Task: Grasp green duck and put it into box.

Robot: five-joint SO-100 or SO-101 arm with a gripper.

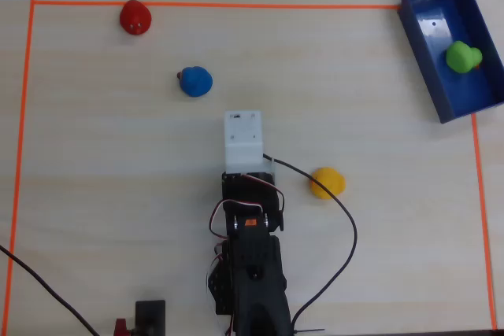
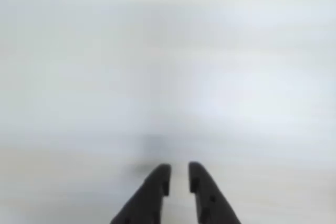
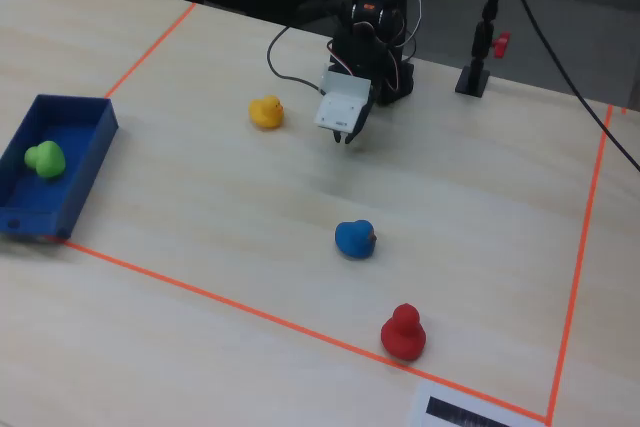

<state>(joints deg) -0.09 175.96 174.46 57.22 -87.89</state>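
The green duck (image 1: 463, 57) lies inside the blue box (image 1: 421, 45) at the upper right of the overhead view. In the fixed view the duck (image 3: 45, 158) sits in the box (image 3: 85, 172) at the far left. My gripper (image 3: 347, 137) hangs low over the table close to the arm's base, far from the box. In the wrist view the gripper (image 2: 179, 167) shows two dark fingers with only a narrow slit between them and nothing held, over blurred bare table. In the overhead view the white wrist housing (image 1: 242, 141) hides the jaws.
A yellow duck (image 1: 326, 182) lies just right of the arm, a blue duck (image 1: 194, 82) ahead of it and a red duck (image 1: 135, 17) at the far left corner. Orange tape (image 1: 236, 5) frames the work area. A black cable (image 1: 346, 226) loops beside the base.
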